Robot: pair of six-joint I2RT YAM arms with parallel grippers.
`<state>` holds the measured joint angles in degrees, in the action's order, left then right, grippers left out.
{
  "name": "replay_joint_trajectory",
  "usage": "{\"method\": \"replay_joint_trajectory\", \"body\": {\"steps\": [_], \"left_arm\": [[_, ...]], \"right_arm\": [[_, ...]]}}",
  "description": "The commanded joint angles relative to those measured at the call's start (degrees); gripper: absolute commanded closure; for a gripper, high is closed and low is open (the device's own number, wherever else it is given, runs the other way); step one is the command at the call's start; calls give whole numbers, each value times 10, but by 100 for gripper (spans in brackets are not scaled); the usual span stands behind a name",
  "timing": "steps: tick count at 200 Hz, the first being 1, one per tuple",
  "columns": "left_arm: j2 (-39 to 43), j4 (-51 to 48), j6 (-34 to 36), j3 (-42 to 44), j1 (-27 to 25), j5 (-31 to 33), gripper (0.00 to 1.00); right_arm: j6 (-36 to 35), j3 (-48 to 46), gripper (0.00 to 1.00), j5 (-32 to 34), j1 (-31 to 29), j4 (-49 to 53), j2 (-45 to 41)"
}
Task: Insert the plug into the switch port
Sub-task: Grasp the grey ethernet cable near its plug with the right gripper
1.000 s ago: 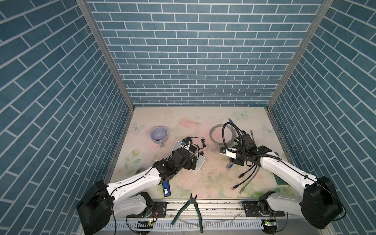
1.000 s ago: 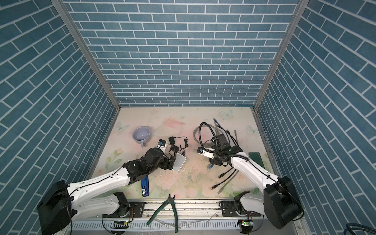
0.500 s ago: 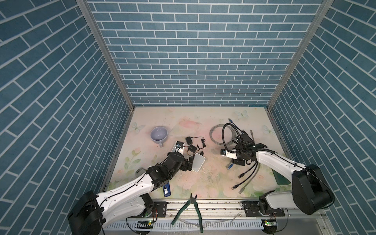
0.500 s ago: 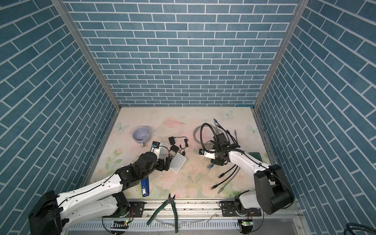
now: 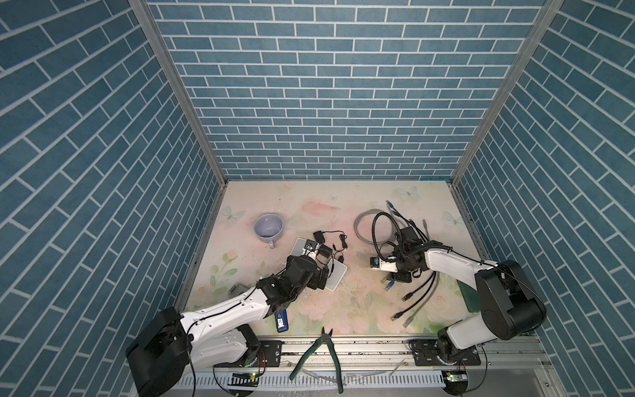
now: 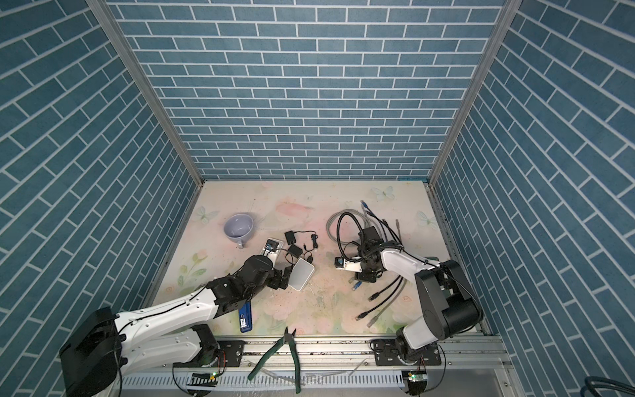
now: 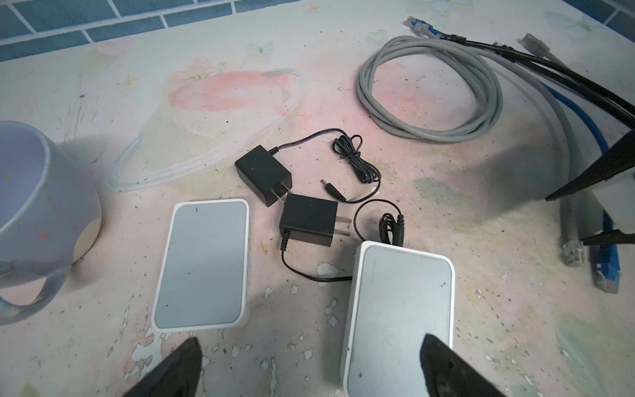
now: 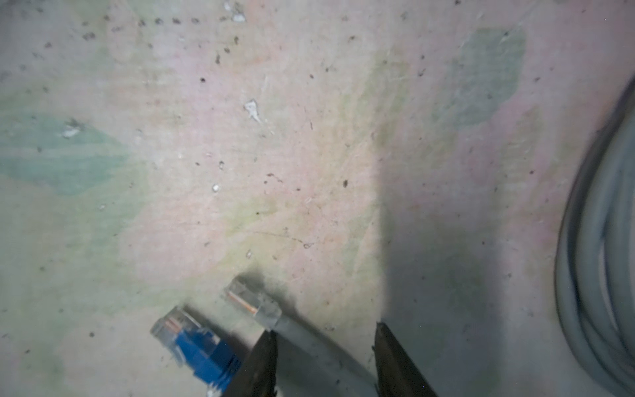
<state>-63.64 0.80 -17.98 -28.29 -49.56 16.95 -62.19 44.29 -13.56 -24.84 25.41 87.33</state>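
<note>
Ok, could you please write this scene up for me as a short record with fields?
Left arm: left gripper open, empty, facing the switches
Right arm: right gripper jaws apart, straddling the grey cable behind its clear plug
Plug: lying on the table beside a blue-booted plug, not inserted
Switches: white switch nearer the mug, second white switch by a left fingertip
Clutter: black power adapter, second adapter, coiled grey cable, green pliers

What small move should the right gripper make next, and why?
Probably close the right gripper on the grey cable. Its jaws stand apart with the cable passing between them, just behind the clear plug, which lies on the table beside a blue plug; nothing is held yet.
</note>
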Motion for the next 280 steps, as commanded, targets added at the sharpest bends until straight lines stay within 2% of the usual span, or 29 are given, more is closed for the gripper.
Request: {"method": "replay_joint_trajectory", "body": {"steps": [1, 20, 42, 65, 126, 154, 167, 217, 247, 280], "left_arm": [[-7, 15, 23, -16, 2, -9, 0], [-10, 27, 35, -15, 2, -12, 0], [-10, 43, 59, -14, 2, -17, 0], [-15, 58, 101, -18, 2, -17, 1], [-28, 161, 268, -14, -4, -26, 0], [-55, 216, 418, -7, -37, -34, 0], [-72, 234, 466, -9, -47, -40, 0], [-124, 286, 574, -24, -60, -58, 0], [-145, 347, 622, -20, -60, -59, 0], [-163, 384, 666, -20, -60, -94, 2]], "right_arm": [[-41, 18, 55, -19, 1, 8, 22], [-42, 28, 63, -30, 1, 8, 35], [-44, 45, 86, -52, 1, 14, 48], [-45, 62, 100, -75, 1, 15, 55], [-15, 131, 100, -136, 1, 45, 59], [-8, 156, 100, -168, 2, 63, 65], [-4, 167, 100, -185, 1, 70, 67], [3, 199, 100, -257, 1, 96, 64], [-1, 203, 100, -271, 1, 106, 62], [-12, 210, 100, -285, 1, 128, 69]]}}
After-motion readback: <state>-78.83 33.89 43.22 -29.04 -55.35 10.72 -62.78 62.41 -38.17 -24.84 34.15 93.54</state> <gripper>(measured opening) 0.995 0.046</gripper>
